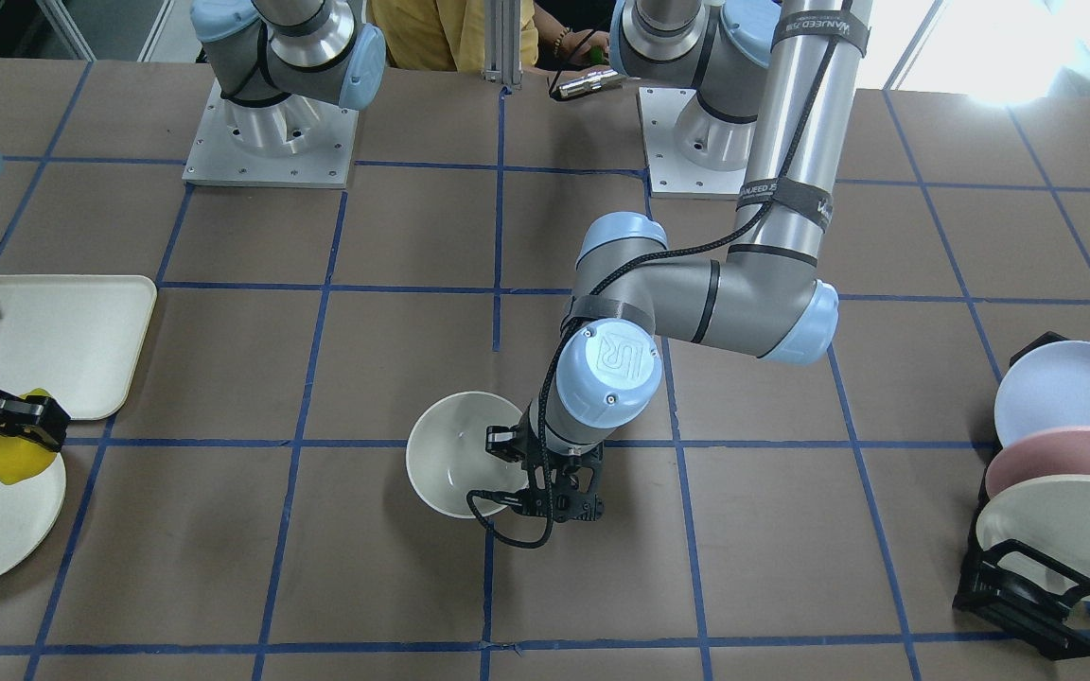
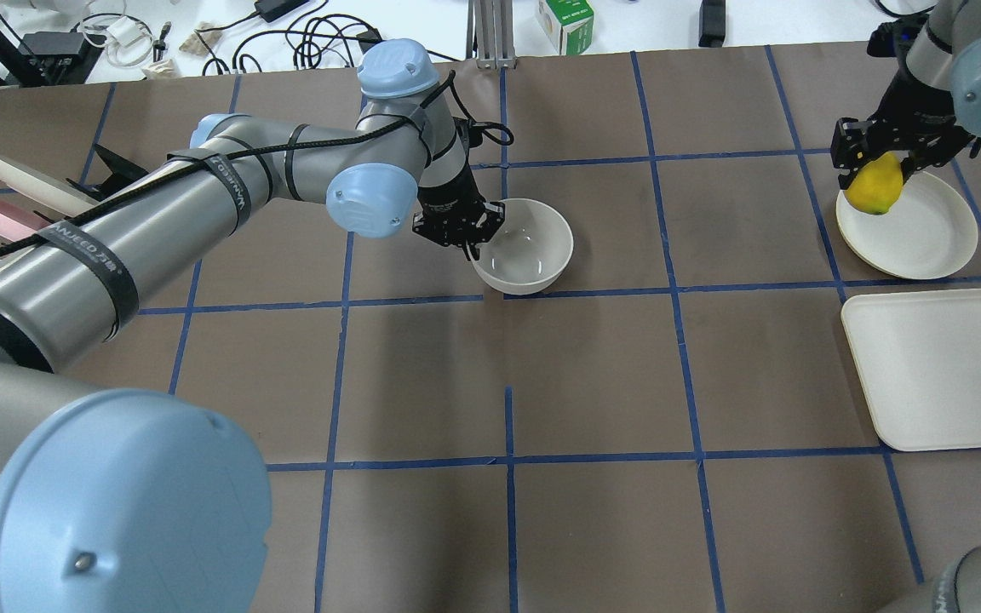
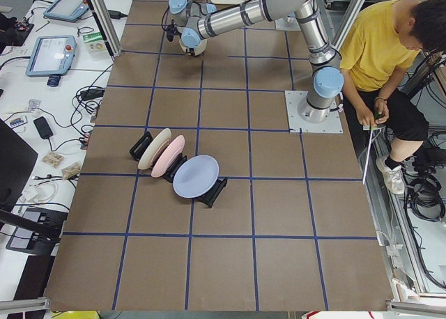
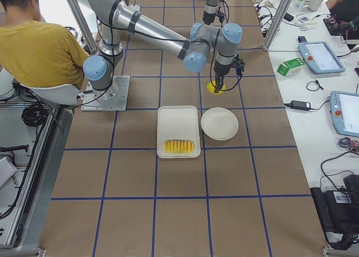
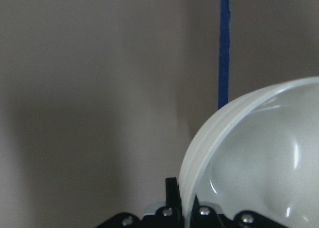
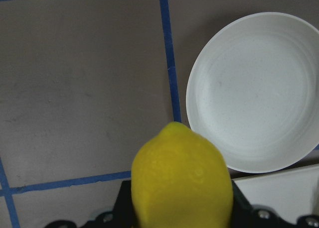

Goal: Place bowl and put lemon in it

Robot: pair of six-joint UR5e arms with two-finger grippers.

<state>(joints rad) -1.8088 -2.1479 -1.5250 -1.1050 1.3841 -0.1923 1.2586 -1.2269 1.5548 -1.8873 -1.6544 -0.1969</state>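
Overhead exterior: left gripper [image 2: 475,243] pinches the bowl [image 2: 529,255] by its rim, wall between the fingers. Glossy, stiff, likely slippery. Meanwhile right gripper [image 2: 880,174] squeezes the lemon [image 2: 874,191] across its firm middle.

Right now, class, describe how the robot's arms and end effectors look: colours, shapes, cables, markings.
The left arm and right arm are silver tubes with pale blue joint caps; one cap bears a UR logo. A black cable runs along the left arm under black lettered straps. The left end effector and right end effector are black, two-fingered.
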